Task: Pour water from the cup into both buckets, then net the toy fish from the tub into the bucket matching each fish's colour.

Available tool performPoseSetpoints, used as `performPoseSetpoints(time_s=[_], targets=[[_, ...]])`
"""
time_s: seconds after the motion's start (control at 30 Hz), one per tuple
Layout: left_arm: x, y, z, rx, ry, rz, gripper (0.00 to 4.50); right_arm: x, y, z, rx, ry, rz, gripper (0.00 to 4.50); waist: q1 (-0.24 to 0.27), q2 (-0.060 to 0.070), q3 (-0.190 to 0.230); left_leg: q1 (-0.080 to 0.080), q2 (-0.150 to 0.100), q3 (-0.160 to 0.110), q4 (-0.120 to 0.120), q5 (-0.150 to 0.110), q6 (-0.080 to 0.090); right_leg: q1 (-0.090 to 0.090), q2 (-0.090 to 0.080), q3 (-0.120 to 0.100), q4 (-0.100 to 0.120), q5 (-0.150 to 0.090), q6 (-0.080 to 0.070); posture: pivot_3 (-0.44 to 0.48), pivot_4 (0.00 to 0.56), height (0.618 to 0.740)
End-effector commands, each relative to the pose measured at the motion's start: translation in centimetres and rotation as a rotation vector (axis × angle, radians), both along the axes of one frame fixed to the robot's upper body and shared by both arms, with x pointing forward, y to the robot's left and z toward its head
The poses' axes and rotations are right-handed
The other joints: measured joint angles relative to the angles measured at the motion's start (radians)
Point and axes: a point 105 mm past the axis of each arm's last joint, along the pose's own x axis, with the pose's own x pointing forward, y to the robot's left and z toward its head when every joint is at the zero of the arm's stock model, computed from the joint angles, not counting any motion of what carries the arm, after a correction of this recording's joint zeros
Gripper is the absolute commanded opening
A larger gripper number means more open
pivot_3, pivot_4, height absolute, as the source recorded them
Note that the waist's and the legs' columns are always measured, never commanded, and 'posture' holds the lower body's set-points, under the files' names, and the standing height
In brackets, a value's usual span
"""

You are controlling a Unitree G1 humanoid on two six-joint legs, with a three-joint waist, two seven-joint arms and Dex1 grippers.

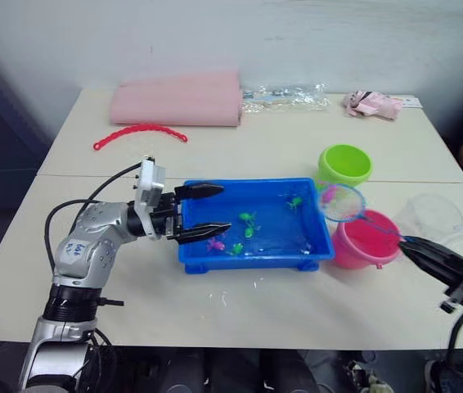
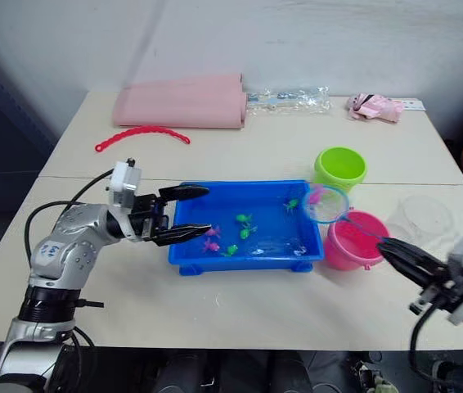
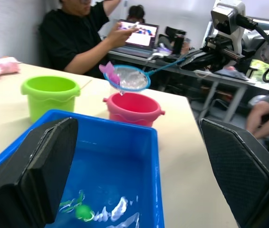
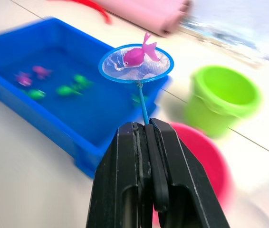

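The blue tub (image 1: 248, 260) sits mid-table, holding water and several small green fish (image 1: 248, 219) and pink fish (image 1: 215, 244). My left gripper (image 1: 226, 207) is open, its fingers spread over the tub's left rim. My right gripper (image 1: 403, 245) is shut on the thin handle of the net (image 1: 343, 202). The net's hoop hangs above the tub's right end, close to the pink bucket (image 1: 366, 240), with a pink fish (image 4: 137, 55) lying in the mesh. Just behind stands the green bucket (image 1: 344, 164). The clear cup (image 1: 432, 217) is at the far right.
At the table's back lie a folded pink cloth (image 1: 178, 100), a red beaded strip (image 1: 139, 133), a clear plastic bag (image 1: 285, 97) and a small pink item (image 1: 372, 104). A person (image 3: 77, 38) sits beyond the table's right side.
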Motion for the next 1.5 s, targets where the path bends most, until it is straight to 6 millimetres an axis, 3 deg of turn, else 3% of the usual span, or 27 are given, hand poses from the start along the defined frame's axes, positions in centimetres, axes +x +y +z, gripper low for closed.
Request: performPoseSetpoints(time_s=[0.03, 0.13, 0.33, 0.77, 1.03, 1.13, 1.23, 1.3, 1.33, 1.5], targets=[[0.2, -0.8, 0.6, 0.000, -0.047, -0.056, 4.45, -2.3, -2.6, 0.9, -0.113, -0.043, -0.105, 0.00, 0.000, 0.000, 0.000, 0.000, 0.000, 0.000, 0.000, 0.000, 0.000, 0.000, 0.000, 0.000, 0.000, 0.000, 0.000, 0.000, 0.150, 0.740], [0.5, -1.2, 0.4, 0.000, -0.048, -0.078, 4.45, -3.0, -4.1, 0.3, -0.216, -0.035, -0.156, 0.00, -0.005, 0.000, 0.000, 0.001, 0.001, 0.001, -0.001, 0.000, 0.000, 0.000, 0.002, 0.002, 0.000, 0.000, 0.000, 0.000, 0.150, 0.740], [0.5, -1.8, 0.3, 0.001, -0.052, -0.107, 4.45, -2.4, -5.6, -0.9, -0.480, -0.111, -0.171, 0.00, -0.005, 0.000, 0.000, 0.002, 0.001, 0.002, -0.001, 0.000, 0.000, -0.001, 0.002, 0.003, 0.000, 0.000, 0.000, 0.000, 0.150, 0.740], [0.0, -1.7, 0.2, 0.009, -0.055, -0.102, 4.45, -0.8, -6.4, -1.6, -1.149, -0.397, -0.013, 0.00, -0.005, 0.000, 0.000, 0.002, 0.001, 0.002, 0.000, 0.001, -0.002, -0.001, 0.002, 0.004, 0.000, 0.000, 0.000, 0.000, 0.150, 0.740], [-0.1, -1.7, 0.4, 0.009, -0.062, -0.091, 4.45, -0.6, -6.8, -1.8, -1.271, -0.503, 0.016, 0.00, -0.006, 0.000, 0.000, 0.002, 0.001, 0.002, 0.000, 0.002, -0.003, 0.000, 0.002, 0.004, 0.000, 0.000, 0.000, 0.000, 0.150, 0.740], [-0.2, -1.4, 0.4, 0.015, -0.067, -0.080, 4.45, -0.4, -6.8, -1.4, -1.154, -0.515, -0.027, 0.00, -0.009, 0.000, 0.000, 0.002, 0.001, 0.002, 0.000, 0.002, -0.003, 0.000, 0.002, 0.004, 0.000, 0.000, 0.000, 0.000, 0.150, 0.740], [-0.1, -0.5, 0.4, 0.022, -0.077, -0.050, 4.45, 0.0, -5.8, -0.2, -0.841, -0.497, -0.078, 0.00, -0.015, 0.000, 0.000, 0.003, 0.002, 0.001, 0.000, 0.002, -0.003, 0.001, 0.002, 0.004, 0.000, 0.000, 0.000, 0.000, 0.150, 0.740], [-0.1, 0.7, 0.3, 0.033, -0.086, -0.012, 4.45, 0.2, -3.7, 1.2, -0.486, -0.429, -0.047, 0.00, -0.020, 0.001, 0.000, 0.003, 0.002, 0.001, 0.000, 0.002, -0.003, 0.001, 0.002, 0.004, 0.000, 0.000, 0.000, 0.000, 0.150, 0.740], [-0.1, 1.1, 0.2, 0.036, -0.093, 0.007, 4.45, 0.3, -2.7, 1.7, -0.394, -0.392, -0.001, 0.00, -0.021, 0.001, 0.000, 0.003, 0.002, 0.000, -0.001, 0.002, -0.003, 0.001, 0.002, 0.005, 0.000, 0.000, 0.000, 0.000, 0.150, 0.740], [-0.3, 4.0, -0.1, 0.068, -0.110, 0.138, 4.45, 2.4, 2.1, 2.5, -0.145, -0.188, 0.219, 0.00, -0.040, 0.000, 0.000, 0.008, 0.003, -0.003, 0.000, 0.000, 0.000, 0.010, -0.004, 0.004, -0.002, 0.000, -0.001, 0.000, 0.150, 0.740]])
